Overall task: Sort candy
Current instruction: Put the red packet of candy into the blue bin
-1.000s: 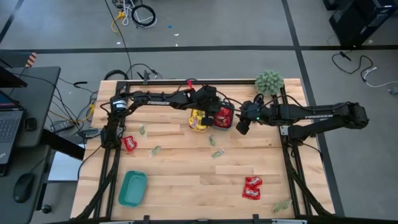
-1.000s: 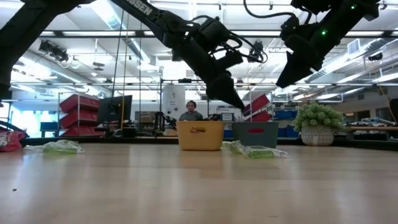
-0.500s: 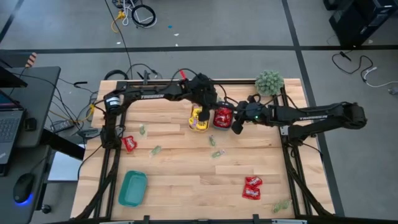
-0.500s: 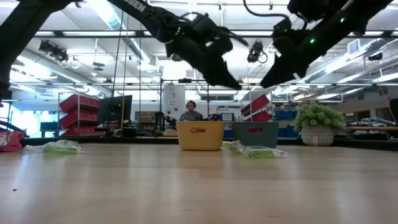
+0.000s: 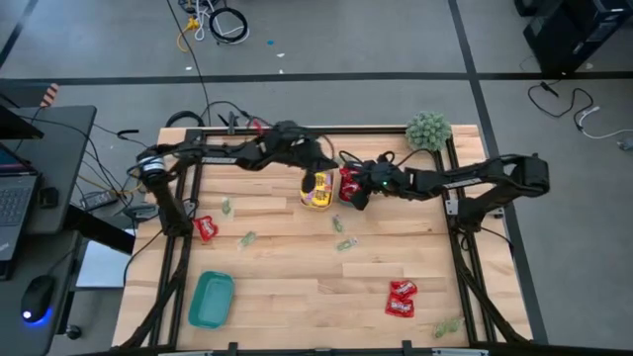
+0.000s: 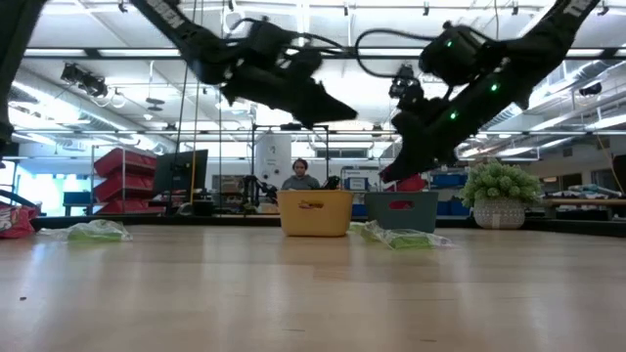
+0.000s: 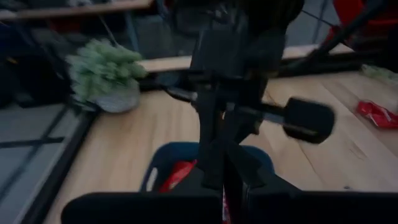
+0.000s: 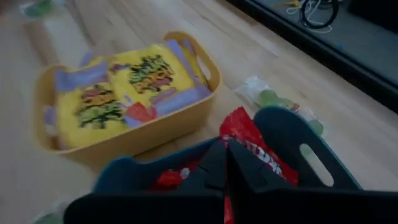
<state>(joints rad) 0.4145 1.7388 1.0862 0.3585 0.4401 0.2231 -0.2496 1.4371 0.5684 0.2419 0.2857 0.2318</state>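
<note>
The yellow tray holds yellow packets. Beside it, the blue tray holds red packets. Both trays stand on the table at its far middle. My right gripper is shut, tips slanting down just over the blue tray's rim, next to a red packet that sticks up. My left gripper is shut and hangs high above the trays, holding nothing. Loose red packets and pale green pieces lie flat on the table.
A teal tray stands at the near left. The fuzzy green plant sits in the far right corner. More green pieces lie at the near right. A person stands in the room beyond the table's far edge.
Both grippers have shut. My left gripper has risen higher above the trays. My right gripper has moved toward the table's left and come down to the blue tray.
</note>
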